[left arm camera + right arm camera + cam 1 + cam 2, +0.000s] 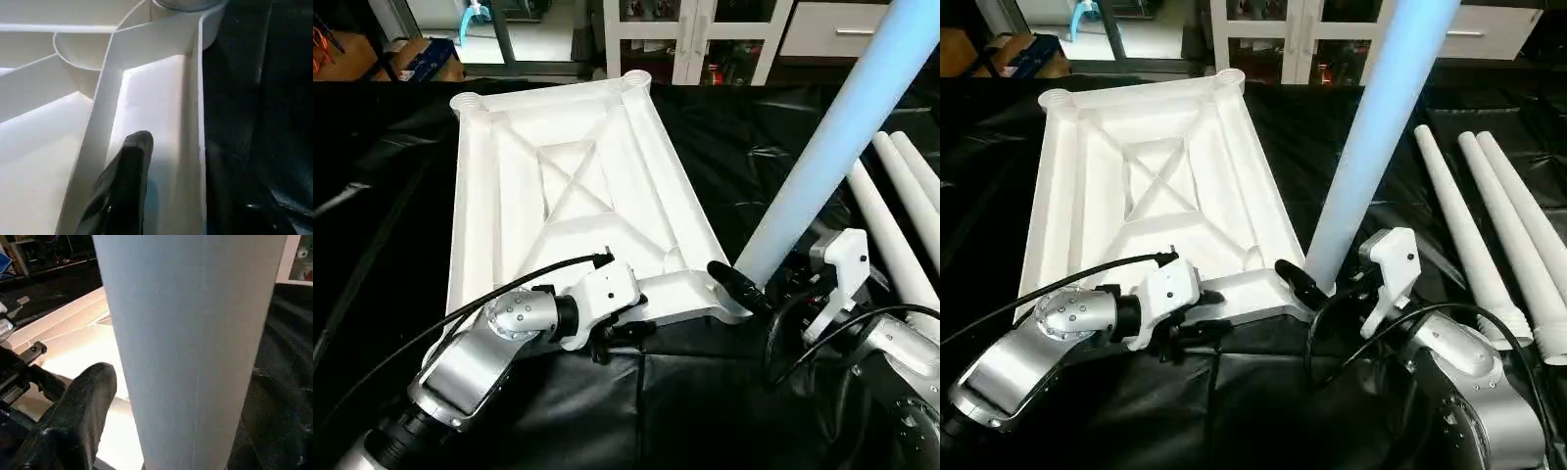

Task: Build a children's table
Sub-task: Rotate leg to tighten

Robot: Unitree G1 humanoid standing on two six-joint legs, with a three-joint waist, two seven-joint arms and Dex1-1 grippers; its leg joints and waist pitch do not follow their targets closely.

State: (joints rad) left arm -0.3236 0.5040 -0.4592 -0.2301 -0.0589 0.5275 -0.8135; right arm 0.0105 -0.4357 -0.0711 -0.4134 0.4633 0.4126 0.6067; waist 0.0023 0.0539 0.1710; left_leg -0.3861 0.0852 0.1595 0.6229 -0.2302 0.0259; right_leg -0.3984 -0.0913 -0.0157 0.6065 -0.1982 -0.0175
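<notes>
White plastic tabletop [558, 186] lies ribs-up at frame centre; left gripper [625, 331] pinches its near rim, steadying it while right gripper [759, 289] clasps an upright leg [842, 137] at the corner socket [724, 305].

Smooth white plastic tabletop [558, 186], glossy black sheet [734, 147], matt leg [832, 147]

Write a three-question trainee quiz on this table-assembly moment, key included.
1. True or false: the tabletop lies with its ribbed underside up.
2. How many loose legs lie on the black sheet to the robot's right? A) one B) three C) five
3. Which gripper holds the upright leg at the near corner socket?

Key: 1 true. 2 B. 3 the right gripper; the left gripper is at the tabletop's near edge.
</notes>
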